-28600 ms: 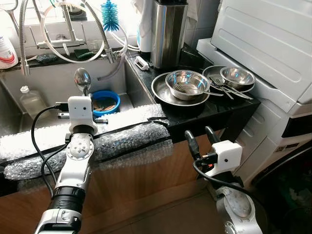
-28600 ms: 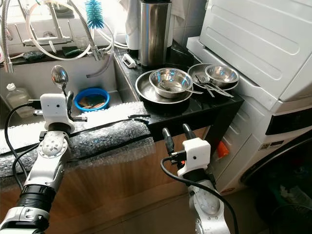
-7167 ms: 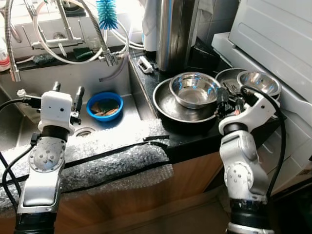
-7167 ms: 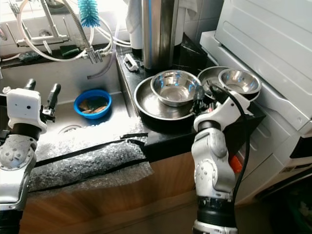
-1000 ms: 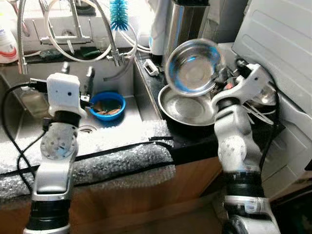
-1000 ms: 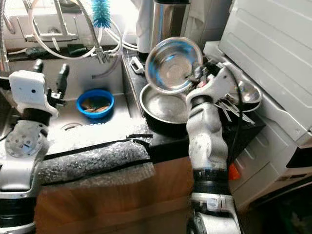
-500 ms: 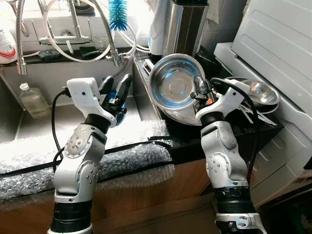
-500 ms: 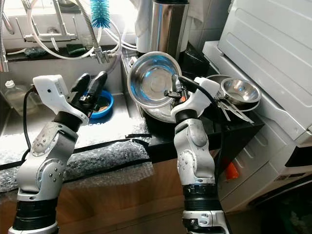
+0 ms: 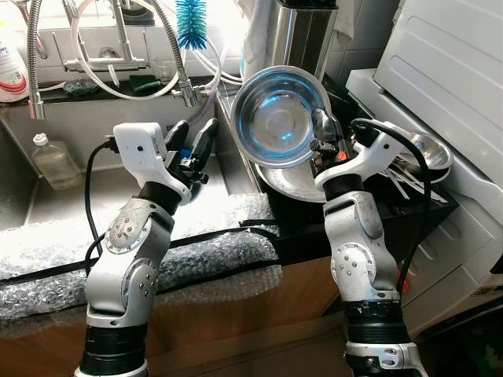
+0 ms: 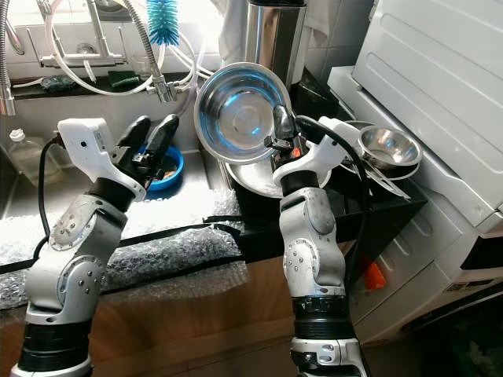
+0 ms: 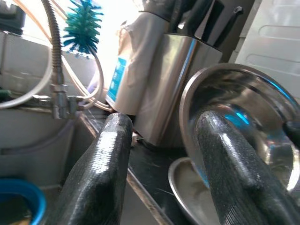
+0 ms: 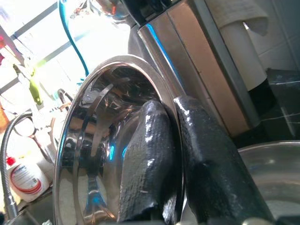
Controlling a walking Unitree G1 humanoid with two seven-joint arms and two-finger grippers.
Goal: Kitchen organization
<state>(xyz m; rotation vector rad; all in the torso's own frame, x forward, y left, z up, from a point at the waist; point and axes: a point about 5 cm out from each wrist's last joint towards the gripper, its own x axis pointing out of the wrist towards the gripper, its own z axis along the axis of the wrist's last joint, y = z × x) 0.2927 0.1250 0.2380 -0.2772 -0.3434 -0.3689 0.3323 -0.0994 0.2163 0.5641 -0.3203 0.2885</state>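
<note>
R gripper [image 9: 321, 135] fingers clamped on bowl [image 9: 277, 116] rim, tilted above pan [image 9: 295, 177]; L gripper [image 9: 191, 141] fingers apart, near bowl.

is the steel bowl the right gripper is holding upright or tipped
Tipped on edge: the steel bowl faces the camera, empty, its rim pinched by the right gripper.

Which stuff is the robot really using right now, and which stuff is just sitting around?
Using:
steel bowl, pinched at its rim by the right gripper
left gripper, fingers open, near the bowl

Just lying about:
big steel pan under the bowl
blue brush
plastic bottle
small bowl
</note>
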